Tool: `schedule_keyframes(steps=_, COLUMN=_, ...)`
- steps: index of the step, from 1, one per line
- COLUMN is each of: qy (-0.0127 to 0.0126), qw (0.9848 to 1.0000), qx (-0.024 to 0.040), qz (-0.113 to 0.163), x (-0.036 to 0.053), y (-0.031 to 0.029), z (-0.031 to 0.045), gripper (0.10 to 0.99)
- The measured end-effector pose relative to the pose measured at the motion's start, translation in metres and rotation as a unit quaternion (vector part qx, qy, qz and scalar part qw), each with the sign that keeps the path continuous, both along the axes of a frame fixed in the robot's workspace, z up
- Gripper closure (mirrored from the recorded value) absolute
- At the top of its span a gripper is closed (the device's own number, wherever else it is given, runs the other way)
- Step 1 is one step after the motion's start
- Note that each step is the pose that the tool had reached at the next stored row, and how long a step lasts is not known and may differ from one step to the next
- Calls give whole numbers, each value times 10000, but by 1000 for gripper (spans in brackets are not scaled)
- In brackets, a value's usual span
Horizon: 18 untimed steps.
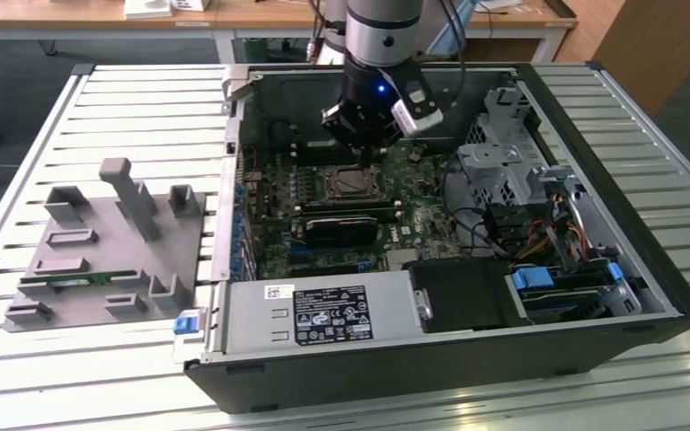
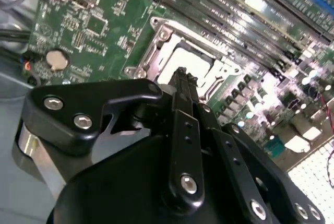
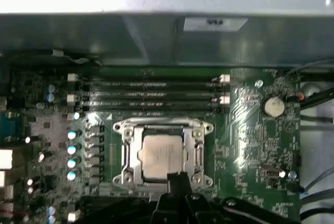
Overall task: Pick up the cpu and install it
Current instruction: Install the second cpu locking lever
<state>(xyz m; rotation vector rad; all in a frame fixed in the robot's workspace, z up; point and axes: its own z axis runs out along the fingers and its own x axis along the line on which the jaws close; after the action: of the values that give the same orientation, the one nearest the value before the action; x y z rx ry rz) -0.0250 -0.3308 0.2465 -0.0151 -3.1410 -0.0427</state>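
Landmark: the computer case, lying open on the slatted table.

Going from the exterior view's left:

- Grey tray with upright posts sits on the table outside the case, on its left. A green memory stick lies in it. Neither is in play.
- Inside the case, near the middle of the green board, is the socket. The chip lies flat inside the socket's metal frame in the first wrist view, silver top up; it also shows pale in the second wrist view. It looks seated, with the frame open around it.
- The gripper hangs inside the case right over the socket, toward the case's back wall. In the second wrist view its fingers are pressed together edge to edge, nothing between them, tips just above the chip's near edge.
- Further right in the case: drive cage and cable bundle, well apart from the arm.

Risks, my read:
- Tips sit close over the chip. A small downward drift would press one corner and tilt it on the pins.
- If the chip is slightly off square, any push could bend pins.
- Sideways motion at this height could catch the socket frame or the memory slots just beside it.
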Motion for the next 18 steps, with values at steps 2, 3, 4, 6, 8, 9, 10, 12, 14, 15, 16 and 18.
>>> schedule_keyframes(steps=2, qy=1, qw=10000, qx=2, qz=-1, x=0, y=-54, z=-15, gripper=980)
schedule_keyframes(steps=3, qy=0, qw=10000, qx=2, qz=-1, x=-1, y=-85, z=-20, gripper=980)
schedule_keyframes(steps=4, qy=0, qw=10000, qx=2, qz=0, x=-2, y=-114, z=-24, gripper=980)
schedule_keyframes(steps=6, qy=0, qw=10000, qx=2, qz=0, x=-5, y=-157, z=-31, gripper=980)
schedule_keyframes(steps=8, qy=0, qw=10000, qx=1, qz=-1, x=-14, y=-185, z=-37, gripper=980)
schedule_keyframes(steps=9, qy=0, qw=10000, qx=2, qz=-1, x=-22, y=-189, z=-41, gripper=980)
schedule_keyframes(steps=10, qy=-1, qw=10000, qx=3, qz=0, x=-36, y=-190, z=-45, gripper=980)
schedule_keyframes(steps=12, qy=0, qw=10000, qx=1, qz=2, x=-74, y=-195, z=-48, gripper=980)
schedule_keyframes(steps=14, qy=0, qw=10000, qx=1, qz=4, x=-89, y=-208, z=-51, gripper=980)
schedule_keyframes(steps=15, qy=0, qw=10000, qx=2, qz=5, x=-94, y=-223, z=-53, gripper=980)
schedule_keyframes(steps=16, qy=0, qw=10000, qx=2, qz=5, x=-101, y=-240, z=-54, gripper=980)
schedule_keyframes(steps=18, qy=0, qw=10000, qx=1, qz=4, x=-121, y=-269, z=-57, gripper=980)
